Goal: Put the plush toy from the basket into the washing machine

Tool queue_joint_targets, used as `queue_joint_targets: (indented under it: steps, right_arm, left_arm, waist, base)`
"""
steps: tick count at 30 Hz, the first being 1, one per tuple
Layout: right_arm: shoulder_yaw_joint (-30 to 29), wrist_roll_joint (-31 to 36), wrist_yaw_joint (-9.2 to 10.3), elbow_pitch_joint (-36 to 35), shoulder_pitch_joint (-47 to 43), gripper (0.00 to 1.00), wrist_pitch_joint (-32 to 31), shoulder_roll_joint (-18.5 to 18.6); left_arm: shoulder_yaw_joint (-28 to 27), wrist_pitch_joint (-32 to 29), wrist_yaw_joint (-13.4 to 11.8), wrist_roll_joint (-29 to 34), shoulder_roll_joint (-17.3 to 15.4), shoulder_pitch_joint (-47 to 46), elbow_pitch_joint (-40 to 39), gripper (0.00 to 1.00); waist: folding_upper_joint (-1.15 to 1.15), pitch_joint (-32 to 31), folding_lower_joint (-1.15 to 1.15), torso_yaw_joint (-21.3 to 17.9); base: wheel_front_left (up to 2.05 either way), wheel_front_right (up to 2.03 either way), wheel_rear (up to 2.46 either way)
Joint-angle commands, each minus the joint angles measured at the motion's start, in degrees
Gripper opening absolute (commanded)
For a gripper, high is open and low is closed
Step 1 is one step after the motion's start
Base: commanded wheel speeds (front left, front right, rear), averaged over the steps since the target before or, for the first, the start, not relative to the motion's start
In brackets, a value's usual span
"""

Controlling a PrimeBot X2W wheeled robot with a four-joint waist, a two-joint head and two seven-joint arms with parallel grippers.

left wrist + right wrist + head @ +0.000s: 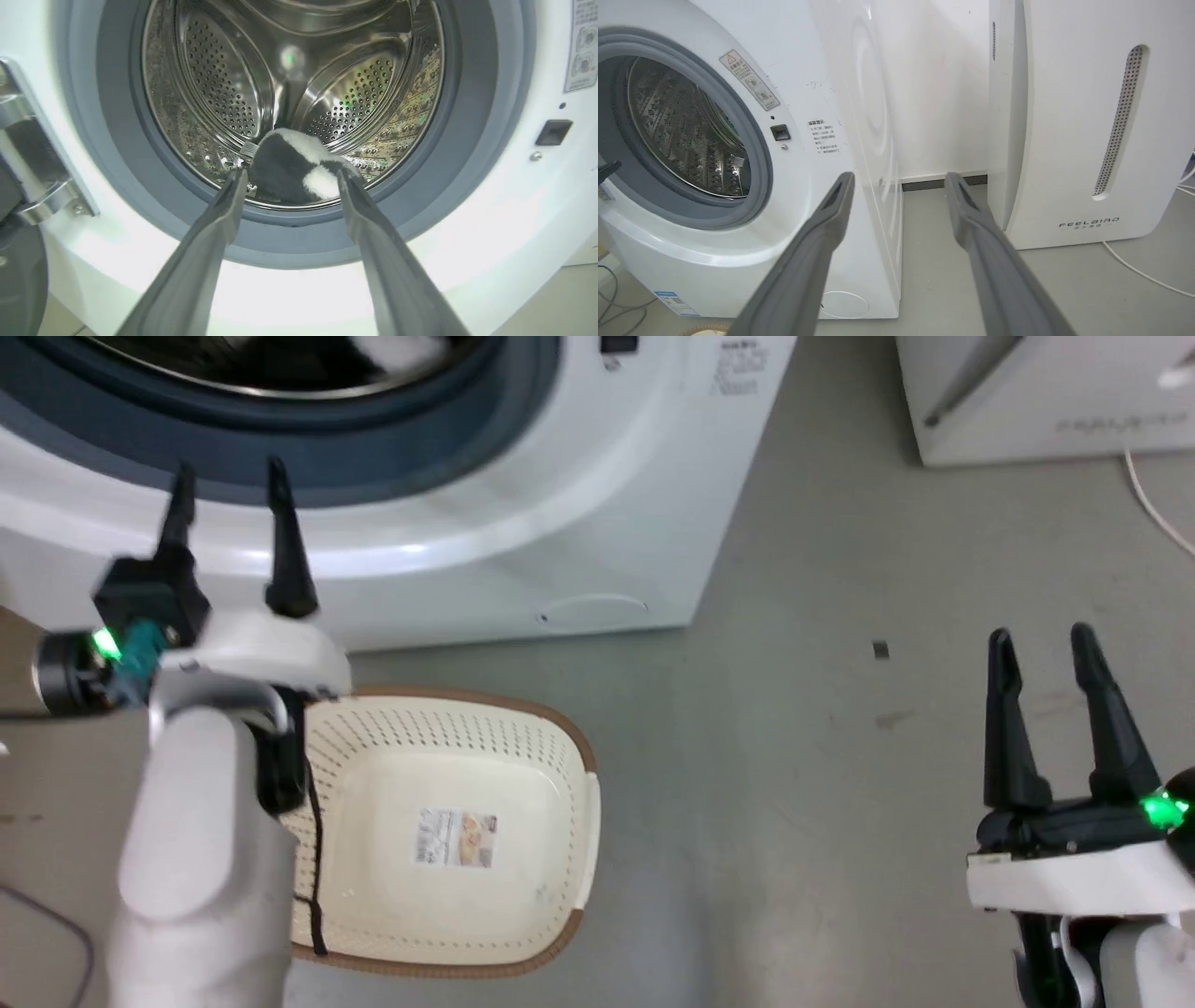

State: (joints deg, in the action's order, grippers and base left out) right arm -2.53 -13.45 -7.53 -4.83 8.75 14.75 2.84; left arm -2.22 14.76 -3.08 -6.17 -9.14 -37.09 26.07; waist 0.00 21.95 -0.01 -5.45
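Left gripper [230,474]: nearest item; two long dark fingers spread apart with nothing between them, aimed at the washer's opening, tips short of the gasket. Judged parted because the load is delivered.
Left forearm [196,859]: pale casing low in the head view, crossing the basket's left side and hiding that part of the rim.
Plush toy [289,163]: black-and-white fur lying at the drum's lower front, just behind the gasket lip, free of both fingers. Head and limbs cannot be told apart, and the lip cuts off its lower edge.
Basket [523,705]: cream, perforated, brown-rimmed; on the floor just before the washer. Its visible floor carries nothing but a paper label [456,837]. Presumably set close to keep the carry short.
Washing machine [560,523]: white front-loader, opening unobstructed; perforated steel drum [219,93], grey gasket [117,154]. The door is mostly out of frame; a metal hinge [51,198] shows at the left wrist view's edge.
Right gripper [1042,637]: fingers apart, empty, over bare floor well apart from basket and washer; seemingly idle.
FEELBIRD appliance [1064,140]: white, slotted, beside the washer; no part in the task.
Task status: judged complete bar withdrawal.
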Motion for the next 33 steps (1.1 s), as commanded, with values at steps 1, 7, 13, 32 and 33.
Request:
queue_joint_targets:
  steps: [1,7,13,32,33]
  right_arm:
    - [-0.2,0.8,0.04,0.5,-1.2,1.0,0.3,0.0]
    - [0.0,1.8,0.04,1.4,-3.0,1.0,0.3,0.0]
    - [0.5,2.9,0.04,2.2,-5.3,1.0,0.3,0.0]
    - [1.0,4.9,0.0,4.4,-10.9,0.0,0.0,0.0]
    - [1.0,4.9,-0.01,4.3,-10.9,0.0,0.0,0.0]
  left_arm:
    - [0.0,0.2,0.0,0.6,0.8,2.8,-1.9,1.0]
    - [-0.2,0.2,0.4,2.0,2.4,10.5,-7.0,1.0]
    - [-0.7,0.2,0.7,2.6,3.8,19.0,-11.3,1.0]
    - [-0.2,-0.1,1.7,3.5,5.3,31.6,-13.3,0.0]
    - [-0.2,-0.1,1.7,3.5,5.3,31.6,-13.3,0.0]
  waist:
    - [0.0,-3.8,0.01,2.3]
    - [0.0,-7.8,0.01,3.3]
    - [0.0,-12.0,0.01,4.3]
    - [0.0,-20.0,0.01,7.3]
    - [0.0,-20.0,0.01,7.3]
  base:
    - [0.0,0.0,0.0]
    - [0.0,0.0,0.0]
    - [0.0,0.0,0.0]
    - [0.0,0.0,0.0]
    - [0.0,0.0,0.0]
